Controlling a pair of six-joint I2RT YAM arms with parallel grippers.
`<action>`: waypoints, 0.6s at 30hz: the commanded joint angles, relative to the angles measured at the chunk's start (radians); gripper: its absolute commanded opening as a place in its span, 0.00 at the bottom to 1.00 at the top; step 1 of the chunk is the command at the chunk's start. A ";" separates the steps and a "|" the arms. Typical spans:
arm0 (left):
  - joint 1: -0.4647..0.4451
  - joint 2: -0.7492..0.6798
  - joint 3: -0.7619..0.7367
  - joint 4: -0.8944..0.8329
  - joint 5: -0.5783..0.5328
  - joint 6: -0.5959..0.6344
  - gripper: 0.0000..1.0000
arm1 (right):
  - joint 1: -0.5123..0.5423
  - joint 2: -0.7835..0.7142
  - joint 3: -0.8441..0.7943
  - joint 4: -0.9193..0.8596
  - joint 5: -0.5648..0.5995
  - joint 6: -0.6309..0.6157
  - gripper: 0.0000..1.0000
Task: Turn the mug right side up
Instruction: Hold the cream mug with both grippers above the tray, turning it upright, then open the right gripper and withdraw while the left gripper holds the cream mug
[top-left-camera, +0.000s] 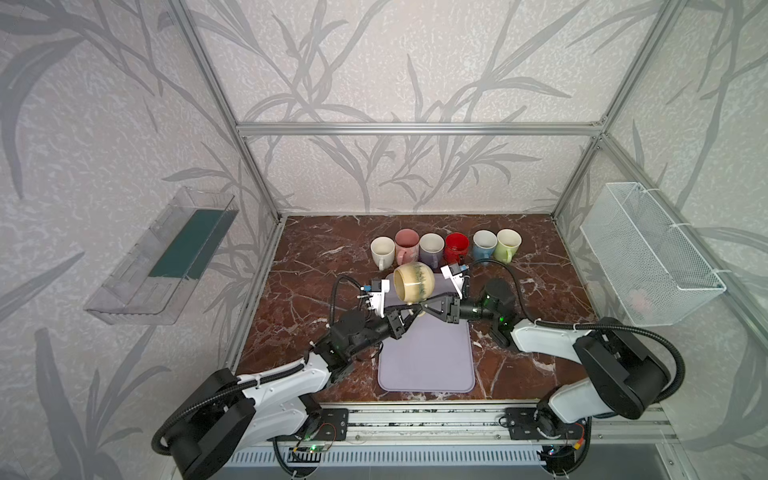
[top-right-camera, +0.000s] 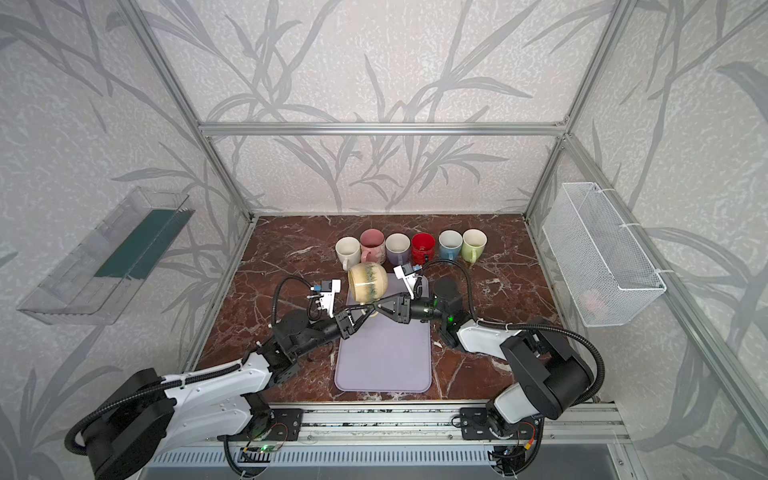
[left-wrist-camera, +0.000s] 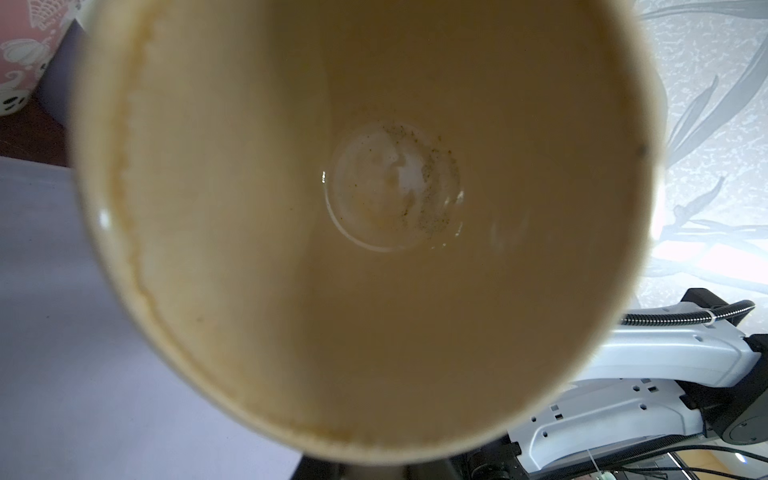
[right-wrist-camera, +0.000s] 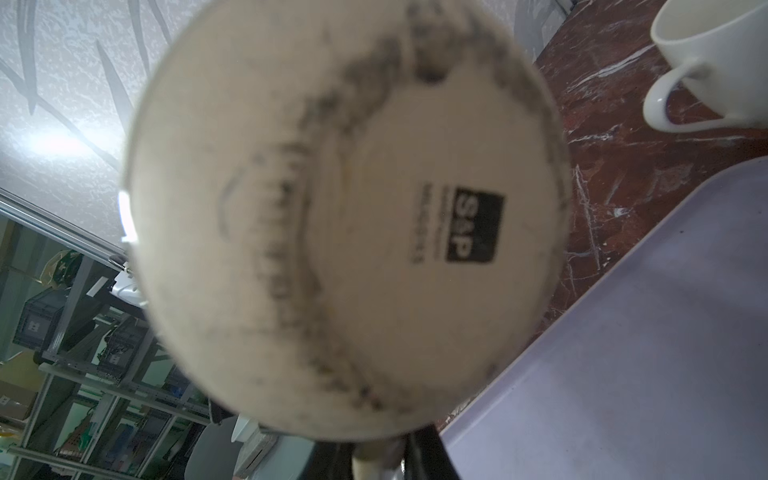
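Left gripper (top-left-camera: 410, 311) and right gripper (top-left-camera: 424, 308) meet tip to tip, both pinching handle (right-wrist-camera: 370, 463) of mug (top-left-camera: 414, 283). Mug sideways over mat (top-left-camera: 428, 361), mouth facing left gripper, base facing right.

- Counted six mugs upright in a row at the back of the marble tabletop (top-left-camera: 311, 257): white mug (top-left-camera: 382, 249), pink mug (top-left-camera: 406, 243), lavender mug (top-left-camera: 431, 247), red mug (top-left-camera: 456, 246), blue mug (top-left-camera: 484, 245), green mug (top-left-camera: 508, 244), each close beside the next.
- Noted a lavender mat (top-left-camera: 428, 361) lying flat on the front half, in both top views.
- Found a clear plastic bin (top-left-camera: 137, 299) fixed to the left wall, a dark green strip (top-left-camera: 187, 245) inside.
- Spotted a white wire basket (top-left-camera: 648, 257) on the right wall, with something pale pink in it, too faint to name.
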 joint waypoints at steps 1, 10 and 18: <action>0.013 0.017 0.005 -0.016 -0.056 0.011 0.09 | 0.001 -0.104 0.032 0.068 -0.037 -0.053 0.00; 0.013 0.038 0.009 -0.017 -0.052 0.014 0.00 | 0.000 -0.183 0.052 -0.075 -0.025 -0.137 0.00; 0.013 0.007 -0.019 -0.017 -0.075 0.027 0.00 | -0.004 -0.178 0.074 -0.159 -0.019 -0.186 0.16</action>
